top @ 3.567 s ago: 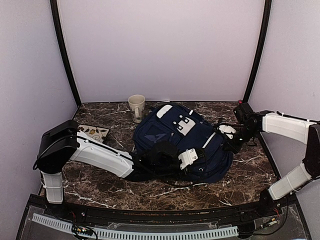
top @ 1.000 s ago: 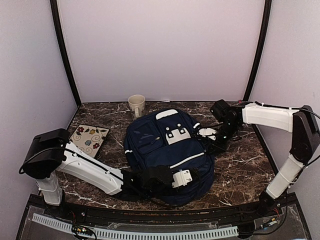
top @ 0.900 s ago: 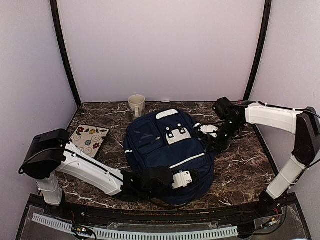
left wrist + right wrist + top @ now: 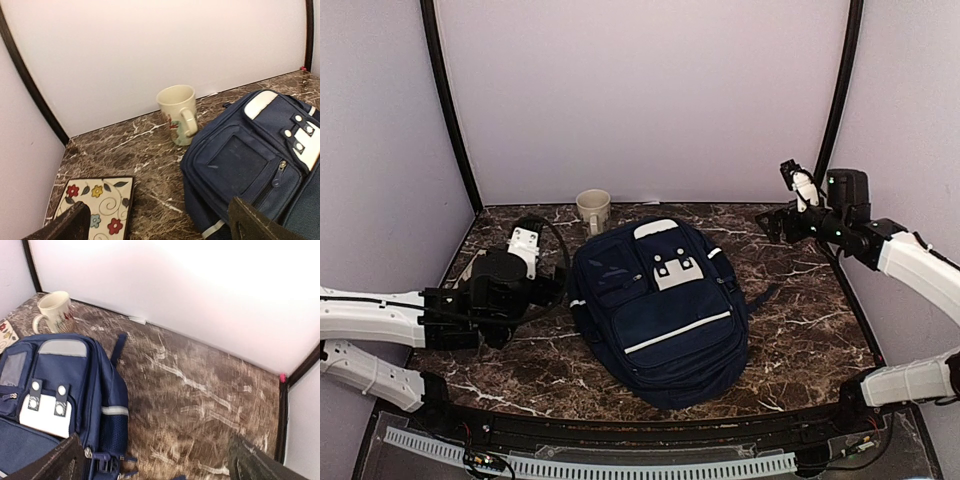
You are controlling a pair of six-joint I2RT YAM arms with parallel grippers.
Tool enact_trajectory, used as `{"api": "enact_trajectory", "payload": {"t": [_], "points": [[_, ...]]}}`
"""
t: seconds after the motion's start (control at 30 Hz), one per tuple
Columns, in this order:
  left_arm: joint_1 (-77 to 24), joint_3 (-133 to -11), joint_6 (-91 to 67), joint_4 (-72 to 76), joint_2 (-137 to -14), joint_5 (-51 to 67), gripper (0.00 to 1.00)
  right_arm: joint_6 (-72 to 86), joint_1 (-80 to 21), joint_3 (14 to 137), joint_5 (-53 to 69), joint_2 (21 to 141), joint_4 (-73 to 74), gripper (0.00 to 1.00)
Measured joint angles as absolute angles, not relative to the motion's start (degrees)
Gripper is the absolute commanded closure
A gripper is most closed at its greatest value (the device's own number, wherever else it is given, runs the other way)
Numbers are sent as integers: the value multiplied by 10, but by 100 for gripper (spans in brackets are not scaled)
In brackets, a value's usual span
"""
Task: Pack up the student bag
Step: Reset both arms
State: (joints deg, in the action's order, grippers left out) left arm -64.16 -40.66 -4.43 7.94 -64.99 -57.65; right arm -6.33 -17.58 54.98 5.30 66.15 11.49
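— Where's the backpack (image 4: 660, 310)?
— Lying flat in the middle of the bench (image 4: 800, 340), white patch facing up and its top towards the far wall.
— Anything in it?
— I can't tell. The front pocket's zip looks closed and nothing shows of the inside.
— And the mug (image 4: 593, 211)?
— Upright at the far edge, just left of the bag's top, close but not touching. From here I see its handle and patterned outside.
— The hands?
— Both are open and holding nothing. The left hand (image 4: 523, 245) is just left of the bag, over a flowered tile (image 4: 95, 205). The right hand (image 4: 780, 200) is raised at the far right, well clear of the bag.
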Motion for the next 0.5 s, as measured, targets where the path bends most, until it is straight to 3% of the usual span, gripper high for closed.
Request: {"api": "enact_trajectory", "payload": {"t": [0.23, 0.5], "points": [[-595, -297, -70, 93, -552, -602, 1, -20, -145, 465, 55, 662, 72, 0], [-571, -358, -150, -42, -581, -592, 1, -15, -142, 489, 94, 658, 69, 0]]}}
